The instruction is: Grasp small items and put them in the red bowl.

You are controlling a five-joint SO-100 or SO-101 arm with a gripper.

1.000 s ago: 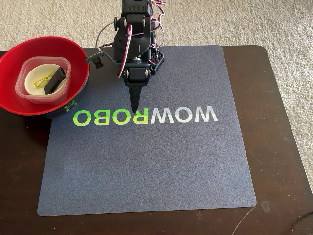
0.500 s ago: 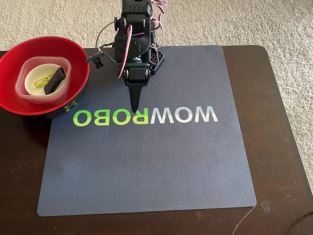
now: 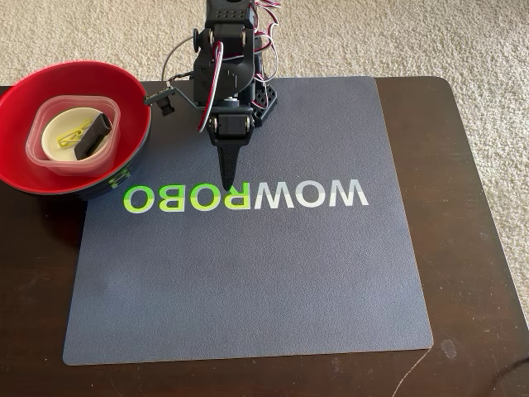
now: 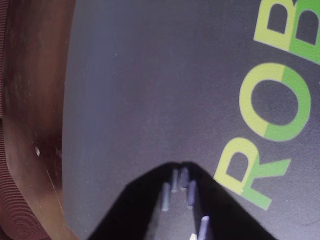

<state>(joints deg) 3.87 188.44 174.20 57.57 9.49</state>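
Observation:
The red bowl (image 3: 25,107) stands at the table's back left in the fixed view. Inside it lies the clear square tub (image 3: 50,157), holding the small white dish (image 3: 59,126), the yellow-green clothespin (image 3: 73,136) and the black clip-like piece (image 3: 92,136). My gripper (image 3: 229,184) hangs at the arm's base, pointing down at the grey mat (image 3: 264,281) near the printed letters, well right of the bowl. Its fingers are together with nothing between them. In the wrist view the gripper (image 4: 179,170) appears as a dark closed tip over the mat (image 4: 150,90).
The mat carries white and green lettering (image 3: 248,196). The dark wooden table (image 3: 471,248) ends at a carpeted floor (image 3: 463,41) at the back and right in the fixed view. The arm's base and cables (image 3: 240,50) stand at the mat's back edge.

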